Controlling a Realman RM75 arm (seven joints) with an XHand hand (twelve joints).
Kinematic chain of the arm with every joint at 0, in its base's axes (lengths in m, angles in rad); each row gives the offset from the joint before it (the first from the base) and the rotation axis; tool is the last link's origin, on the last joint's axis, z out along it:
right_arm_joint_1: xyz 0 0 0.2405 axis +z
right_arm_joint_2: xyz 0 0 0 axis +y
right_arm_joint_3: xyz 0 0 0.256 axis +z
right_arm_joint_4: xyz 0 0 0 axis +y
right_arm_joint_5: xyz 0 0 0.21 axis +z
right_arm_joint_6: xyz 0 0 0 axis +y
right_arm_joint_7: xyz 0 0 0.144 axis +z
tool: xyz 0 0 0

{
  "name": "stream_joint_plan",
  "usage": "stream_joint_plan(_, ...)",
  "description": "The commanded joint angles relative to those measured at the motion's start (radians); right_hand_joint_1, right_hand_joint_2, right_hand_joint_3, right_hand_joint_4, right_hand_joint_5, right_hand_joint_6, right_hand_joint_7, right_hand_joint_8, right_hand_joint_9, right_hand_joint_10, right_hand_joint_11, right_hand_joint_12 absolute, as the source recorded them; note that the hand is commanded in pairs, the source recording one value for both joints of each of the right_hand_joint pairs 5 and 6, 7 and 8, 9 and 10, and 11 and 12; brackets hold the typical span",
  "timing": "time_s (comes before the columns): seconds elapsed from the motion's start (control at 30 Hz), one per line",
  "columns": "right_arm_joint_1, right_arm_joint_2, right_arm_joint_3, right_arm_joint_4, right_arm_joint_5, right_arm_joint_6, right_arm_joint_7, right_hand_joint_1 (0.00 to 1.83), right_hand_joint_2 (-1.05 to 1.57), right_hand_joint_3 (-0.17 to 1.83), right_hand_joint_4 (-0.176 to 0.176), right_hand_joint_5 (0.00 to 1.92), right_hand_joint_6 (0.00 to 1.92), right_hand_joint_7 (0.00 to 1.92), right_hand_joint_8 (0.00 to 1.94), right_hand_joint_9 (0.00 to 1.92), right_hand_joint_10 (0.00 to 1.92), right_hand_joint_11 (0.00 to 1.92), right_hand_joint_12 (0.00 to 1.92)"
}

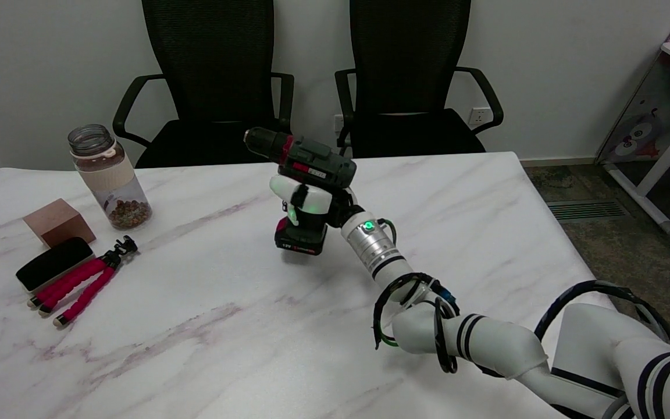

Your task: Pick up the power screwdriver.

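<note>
Far left of hand, on bench (207,326): wooden block (57,221), black case (54,262), pink tripod (84,280), jar (109,176). Right hand (310,203) wrapped around power screwdriver (306,174) handle, grasping it; tool body above hand, chuck pointing left, battery base below hand, near bench.

Even, soft indoor light, faint shadows on the pale marble table (195,326), sharp focus throughout.
</note>
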Motion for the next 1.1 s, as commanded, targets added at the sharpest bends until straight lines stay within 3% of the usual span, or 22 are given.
stream_joint_plan(0.03, 0.019, 0.023, 0.002, -0.050, -0.058, -0.018, 0.006, 0.79, 0.00, 0.84, 0.176, 1.90, 1.90, 1.90, 1.90, 1.92, 1.92, 1.92, 1.92)
stream_joint_plan(0.17, 0.029, 0.029, 0.002, -0.063, -0.060, -0.030, 0.001, 0.77, -0.09, 0.84, 0.176, 1.92, 1.92, 1.92, 1.92, 1.92, 1.92, 1.92, 1.92)
stream_joint_plan(0.33, 0.054, 0.039, -0.010, -0.069, -0.060, -0.039, -0.001, 0.74, 0.13, 0.56, 0.176, 1.92, 1.92, 1.92, 1.92, 1.92, 1.92, 1.92, 1.92)
stream_joint_plan(0.5, 0.073, 0.075, -0.015, -0.093, -0.060, -0.031, -0.001, 0.83, 0.42, 0.63, 0.176, 1.92, 1.92, 1.92, 1.92, 1.92, 1.92, 1.92, 1.92)
stream_joint_plan(0.77, 0.091, 0.218, -0.017, -0.239, -0.060, -0.044, -0.001, 0.93, 0.88, 0.85, 0.176, 1.92, 1.92, 1.92, 1.92, 1.92, 1.92, 1.92, 1.92)
stream_joint_plan(1.1, 0.116, 0.357, -0.012, -0.303, -0.059, -0.041, 0.026, 1.02, 1.08, 0.99, 0.176, 1.90, 1.90, 1.90, 1.90, 1.92, 1.92, 1.92, 1.92)
